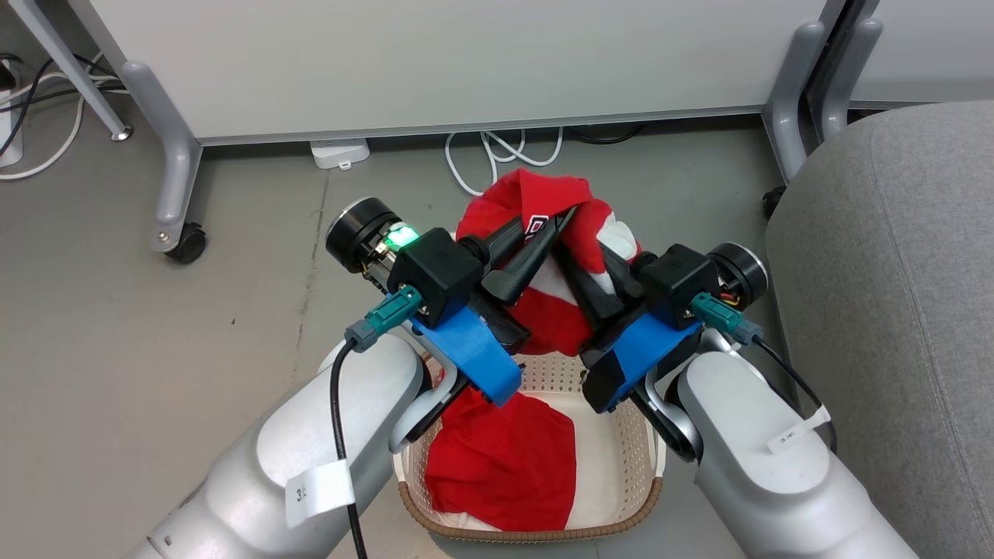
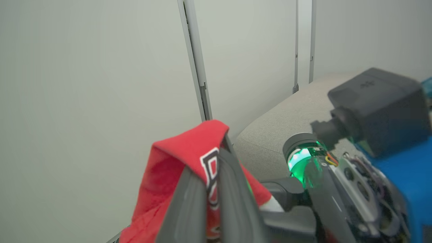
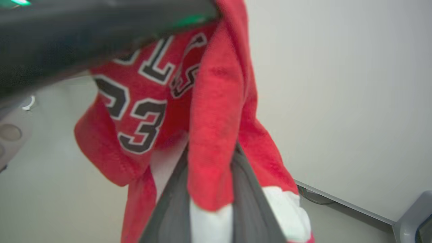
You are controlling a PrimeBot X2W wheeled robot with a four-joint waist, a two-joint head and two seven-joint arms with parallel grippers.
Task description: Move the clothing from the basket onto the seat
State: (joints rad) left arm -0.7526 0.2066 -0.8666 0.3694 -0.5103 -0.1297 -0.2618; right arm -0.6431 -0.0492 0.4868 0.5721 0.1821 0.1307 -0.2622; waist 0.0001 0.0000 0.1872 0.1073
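Bare floor (image 1: 116, 349) lies open across the left half of the frame. At centre, the left end effector (image 1: 555, 229) and right end effector (image 1: 578, 268) are both clamped on a red jersey (image 1: 543, 194), held up over the basket (image 1: 621, 458). Another red garment (image 1: 505, 458) lies in the basket. The seat (image 1: 893, 272) fills the right side, its rounded edge near the basket's rim.
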